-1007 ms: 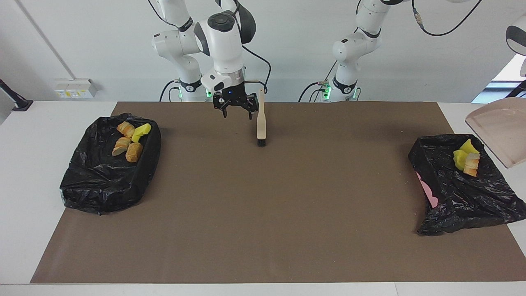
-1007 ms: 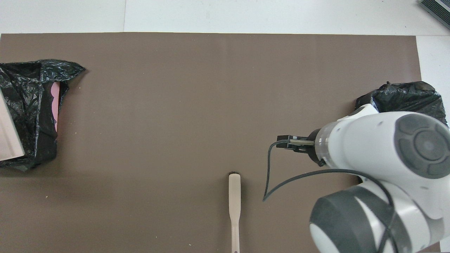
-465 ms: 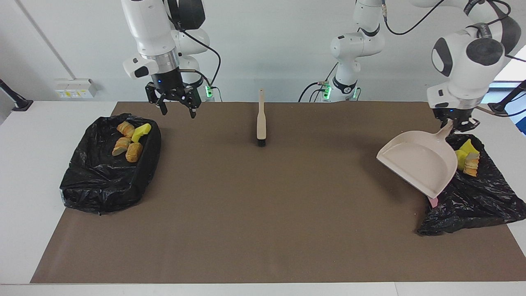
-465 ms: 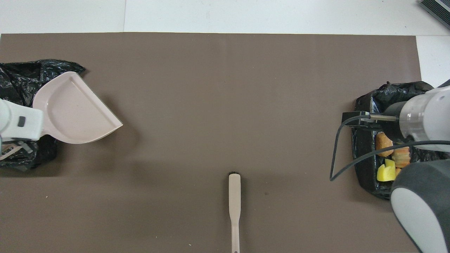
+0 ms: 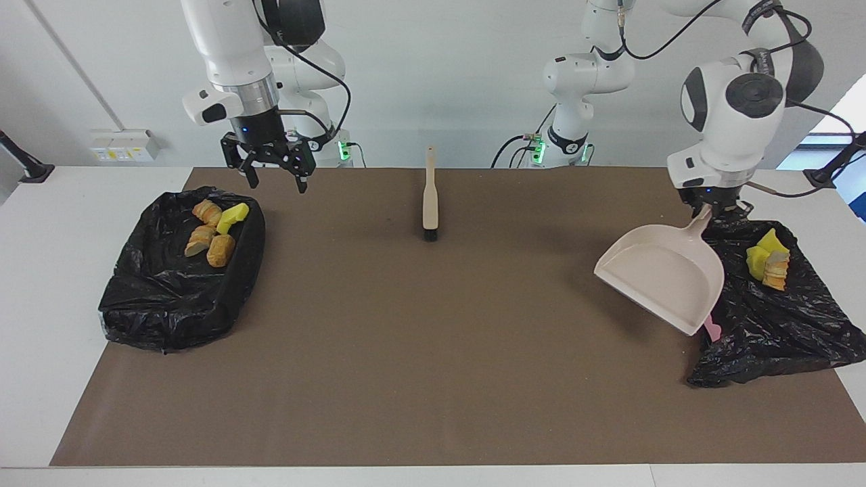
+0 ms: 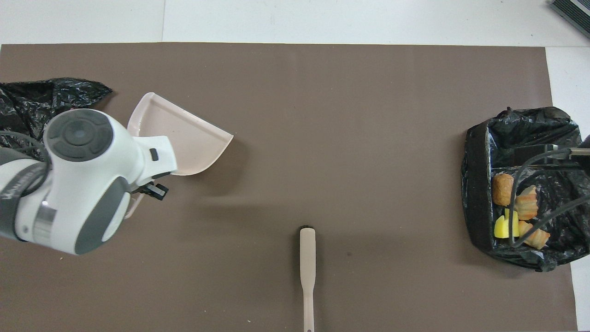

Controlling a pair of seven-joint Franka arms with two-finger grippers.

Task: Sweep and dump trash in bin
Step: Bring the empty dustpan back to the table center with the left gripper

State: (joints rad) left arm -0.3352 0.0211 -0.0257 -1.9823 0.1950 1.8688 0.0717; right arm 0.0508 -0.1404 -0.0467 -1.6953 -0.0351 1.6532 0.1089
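Bread pieces and yellow chunks [image 5: 212,233] lie in the black-lined bin [image 5: 177,267] at the right arm's end of the table, with more [image 5: 766,260] in the black-lined bin [image 5: 771,318] at the left arm's end. The left gripper [image 5: 710,205] is clamped on the beige dustpan [image 5: 659,277], tilted in the air beside that bin. The right gripper [image 5: 270,177] hangs with fingers spread over the first bin's edge; a brush [image 5: 429,196] lies on the brown mat [image 5: 433,352], near the robots.
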